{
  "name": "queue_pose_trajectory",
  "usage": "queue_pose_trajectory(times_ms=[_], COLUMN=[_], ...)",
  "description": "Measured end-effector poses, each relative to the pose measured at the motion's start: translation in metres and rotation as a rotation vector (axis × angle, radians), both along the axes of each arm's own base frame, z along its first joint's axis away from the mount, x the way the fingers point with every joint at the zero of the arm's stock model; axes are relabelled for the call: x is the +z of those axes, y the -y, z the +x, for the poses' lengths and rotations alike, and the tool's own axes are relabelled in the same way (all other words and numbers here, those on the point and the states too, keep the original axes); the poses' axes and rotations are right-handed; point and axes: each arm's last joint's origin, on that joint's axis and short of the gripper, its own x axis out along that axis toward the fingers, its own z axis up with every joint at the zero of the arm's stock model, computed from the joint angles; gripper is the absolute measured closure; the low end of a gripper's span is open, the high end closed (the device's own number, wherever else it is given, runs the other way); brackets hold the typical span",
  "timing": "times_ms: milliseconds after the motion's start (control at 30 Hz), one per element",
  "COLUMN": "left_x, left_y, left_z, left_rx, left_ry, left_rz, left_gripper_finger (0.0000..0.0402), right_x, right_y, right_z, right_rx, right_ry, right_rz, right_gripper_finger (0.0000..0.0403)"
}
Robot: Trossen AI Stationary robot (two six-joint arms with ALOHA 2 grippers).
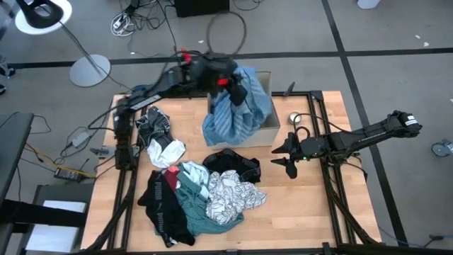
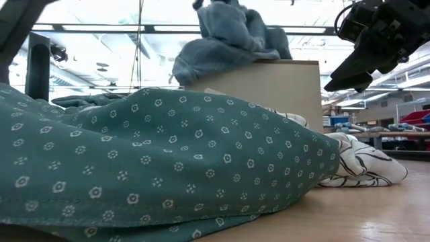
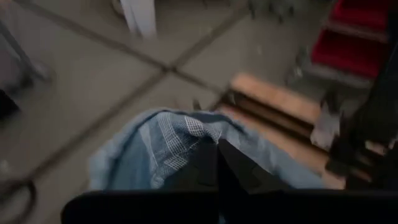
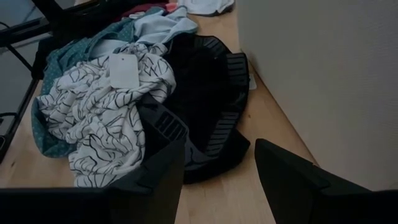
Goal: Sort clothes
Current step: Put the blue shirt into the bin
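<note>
A light blue shirt (image 1: 237,117) hangs from my left gripper (image 1: 235,92), which is shut on it above the tan cardboard box (image 1: 269,131) at the table's far side. The shirt's lower part is heaped on the box (image 2: 269,84). The other clothes lie in a pile on the table: a teal shirt (image 1: 198,209), a white piece with black lines (image 1: 230,195), black pieces (image 1: 166,212) (image 4: 211,106), a white one (image 1: 166,151). My right gripper (image 4: 217,180) stands part open well above the table, right of the black piece, holding nothing. My left gripper pinches a bunched fold at the top of the light blue shirt (image 3: 186,134) between its two shut fingers (image 3: 217,168), slanting down from the table's left. How many layers it has cannot be told. The shirt hangs below the fingers, its lower part (image 2: 228,47) resting on the box and draping over its near wall.
A small round tin (image 1: 294,117) sits on the table right of the box. A black-and-white patterned piece (image 1: 152,124) lies near the left arm's base. Bare wood shows along the table's right side (image 1: 311,205). Cables and a lamp base lie on the floor beyond.
</note>
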Motion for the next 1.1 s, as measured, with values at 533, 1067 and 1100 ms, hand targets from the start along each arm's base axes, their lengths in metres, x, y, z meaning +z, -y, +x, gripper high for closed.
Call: queue_pose_trajectory(times_ms=[533, 1067, 1100], left_x=[-0.171, -0.247, -0.246], left_y=[-0.066, -0.092, -0.091], left_z=[0.084, 0.098, 0.098], left_rx=[0.09, -0.006, -0.041], left_ry=[-0.283, -0.394, -0.401], left_rz=[-0.375, -0.549, -0.54], left_gripper_finger=[0.0393, 0.0313, 0.0311], right_x=[0.0, 0.0, 0.0], right_y=[0.0, 0.0, 0.0], right_z=[0.0, 0.0, 0.0], right_rx=[0.0, -0.001, -0.003], right_ry=[-0.002, -0.003, -0.004], right_rz=[0.0, 0.002, 0.005], right_gripper_finger=[0.0206, 0.0206, 0.0206])
